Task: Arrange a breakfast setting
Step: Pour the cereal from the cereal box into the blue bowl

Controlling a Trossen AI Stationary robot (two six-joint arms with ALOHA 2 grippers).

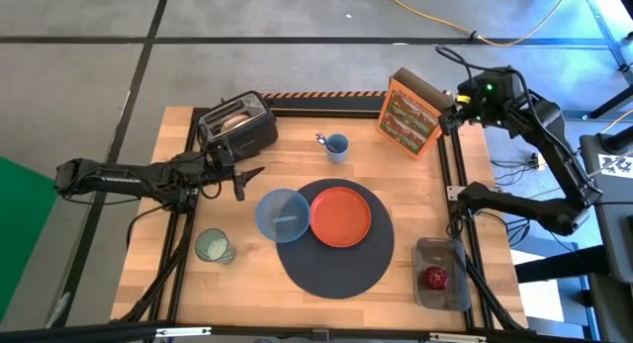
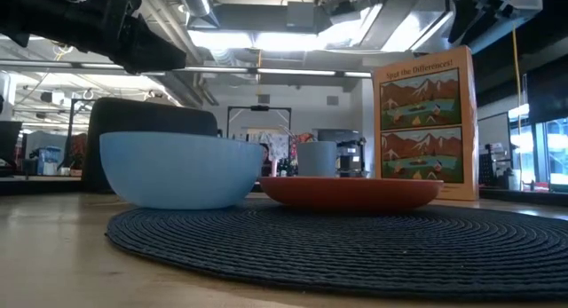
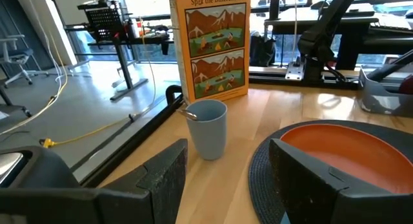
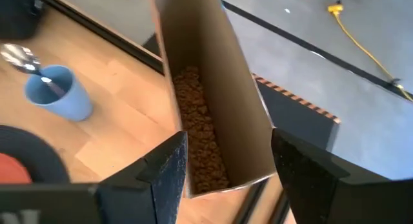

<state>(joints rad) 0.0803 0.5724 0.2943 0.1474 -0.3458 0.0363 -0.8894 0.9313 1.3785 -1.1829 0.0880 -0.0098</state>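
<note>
Orange plate and blue bowl sit side by side on the dark mat, just ahead of my left gripper, whose fingers are spread and empty. Bare wood lies between me and the blue cup. My right gripper hovers over the open cereal box at the table's far edge, fingers apart, holding nothing.

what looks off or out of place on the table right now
The blue bowl sits only half on the dark mat, overhanging its edge and touching the orange plate. The green cup stands off the mat, and the apple is in a tray at the table's corner. Nothing spilled.
</note>
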